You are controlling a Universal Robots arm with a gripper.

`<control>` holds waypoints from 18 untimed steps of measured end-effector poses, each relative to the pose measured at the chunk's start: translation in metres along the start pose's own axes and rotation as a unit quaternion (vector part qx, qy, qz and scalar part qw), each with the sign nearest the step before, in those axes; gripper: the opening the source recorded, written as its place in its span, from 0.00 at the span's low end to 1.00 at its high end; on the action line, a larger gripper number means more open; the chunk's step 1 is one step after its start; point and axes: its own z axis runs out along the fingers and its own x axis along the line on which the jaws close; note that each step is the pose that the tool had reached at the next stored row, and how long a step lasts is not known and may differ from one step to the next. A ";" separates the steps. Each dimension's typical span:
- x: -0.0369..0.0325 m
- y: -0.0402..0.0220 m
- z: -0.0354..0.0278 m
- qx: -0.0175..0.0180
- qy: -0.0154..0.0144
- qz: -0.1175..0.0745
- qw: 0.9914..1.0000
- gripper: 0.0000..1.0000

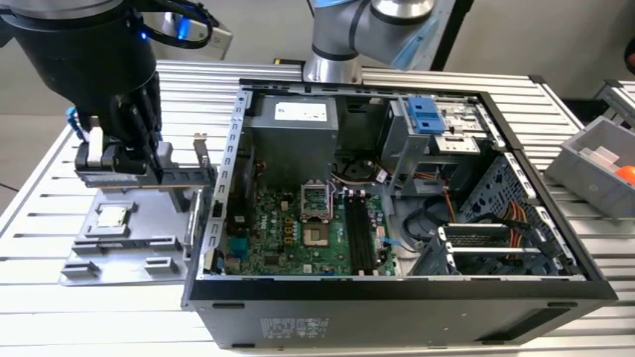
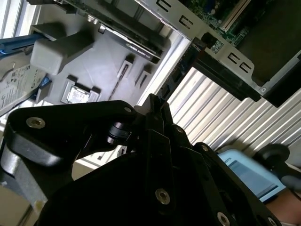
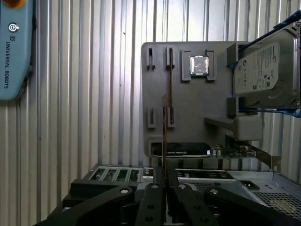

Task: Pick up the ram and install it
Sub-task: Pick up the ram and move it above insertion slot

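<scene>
The tool (image 3: 165, 176) is clenched on the ram (image 3: 164, 136), which stands edge-on in its grip over the tray (image 3: 188, 103). The ram is clear of its holder.

The hold is on a thin board, so a knock could twist it or let it slip.

Beyond the tool sits the chip (image 3: 199, 65), with the hard drive (image 3: 263, 70) off to one side. The card (image 3: 181, 149) lies just ahead of the tool, beside the case (image 1: 397, 312). That case wall stands between the tool and the slots (image 1: 355, 234), so a low carry over the table (image 1: 100, 312) could clip it.
</scene>
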 end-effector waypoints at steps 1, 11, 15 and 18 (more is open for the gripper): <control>0.0000 -0.0009 0.0000 0.000 0.000 0.000 1.000 0.00; 0.0001 -0.0168 -0.0004 0.000 0.000 0.000 1.000 0.00; 0.0002 -0.0233 -0.0004 0.000 0.000 0.000 1.000 0.00; 0.0003 -0.0278 -0.0006 0.000 0.000 0.000 1.000 0.00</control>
